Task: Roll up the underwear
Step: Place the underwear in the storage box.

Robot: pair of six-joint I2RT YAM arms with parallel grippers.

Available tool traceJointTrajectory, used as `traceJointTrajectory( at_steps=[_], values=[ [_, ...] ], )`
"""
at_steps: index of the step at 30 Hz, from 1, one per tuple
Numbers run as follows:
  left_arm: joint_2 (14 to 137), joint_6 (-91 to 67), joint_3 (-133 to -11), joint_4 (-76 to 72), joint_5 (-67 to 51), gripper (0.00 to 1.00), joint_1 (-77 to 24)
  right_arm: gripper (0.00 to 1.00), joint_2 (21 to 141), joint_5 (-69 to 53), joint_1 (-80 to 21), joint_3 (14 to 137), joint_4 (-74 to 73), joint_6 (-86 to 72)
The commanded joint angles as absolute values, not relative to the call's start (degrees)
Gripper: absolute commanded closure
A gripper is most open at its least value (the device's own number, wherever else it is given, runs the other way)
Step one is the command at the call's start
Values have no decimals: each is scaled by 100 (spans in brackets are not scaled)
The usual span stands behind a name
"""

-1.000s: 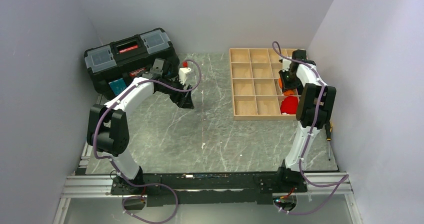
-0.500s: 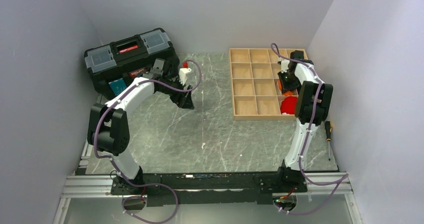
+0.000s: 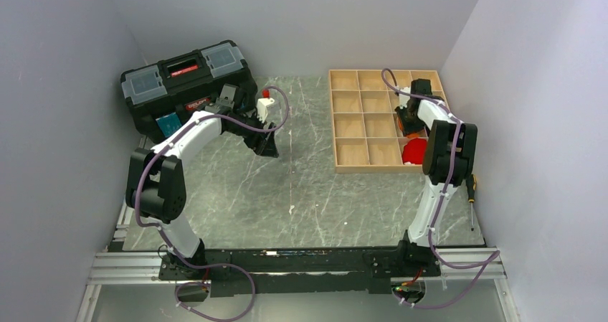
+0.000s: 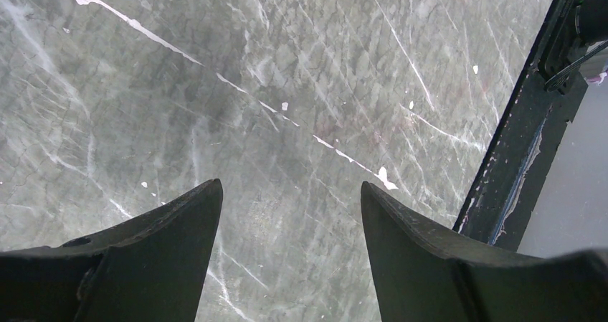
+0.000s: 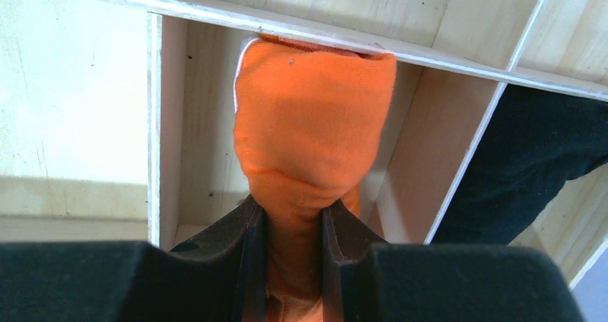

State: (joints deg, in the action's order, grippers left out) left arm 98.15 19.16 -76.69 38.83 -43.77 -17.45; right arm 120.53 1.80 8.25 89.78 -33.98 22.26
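Note:
The underwear [image 5: 312, 128] is a bright orange rolled bundle with a white edge trim. In the right wrist view it stands in a cell of the wooden tray [image 5: 161, 121], its top against the cell's far wall. My right gripper [image 5: 290, 218] is shut on its lower part, one finger on each side. In the top view this gripper [image 3: 407, 120] reaches into the tray's second column from the right and hides most of the orange cloth. My left gripper [image 4: 290, 193] is open and empty, low over the bare marble table [image 4: 287, 85], left of the tray in the top view [image 3: 267, 146].
The wooden tray [image 3: 366, 121] of several cells lies at the back right. A red cloth bundle [image 3: 413, 152] fills the near cell of its second column from the right. A dark cloth [image 5: 530, 164] sits in the cell beside the underwear. A black toolbox [image 3: 188, 78] stands back left. A screwdriver [image 3: 471, 193] lies at the right edge.
My right gripper has moved a little lower over the tray with the orange underwear in it. The left arm has not moved.

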Motion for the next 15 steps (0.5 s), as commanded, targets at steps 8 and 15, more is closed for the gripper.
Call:
traceJointTrajectory(
  at_steps=[8, 15],
  values=[
    [9810, 1950, -7772, 3967, -4570, 25, -1758, 86, 12588, 117, 774, 8433, -3371, 2231],
    [9806, 1968, -7769, 3978, -4577, 25, -1758, 72, 12539, 93, 782, 8640, -3497, 2239]
  ],
)
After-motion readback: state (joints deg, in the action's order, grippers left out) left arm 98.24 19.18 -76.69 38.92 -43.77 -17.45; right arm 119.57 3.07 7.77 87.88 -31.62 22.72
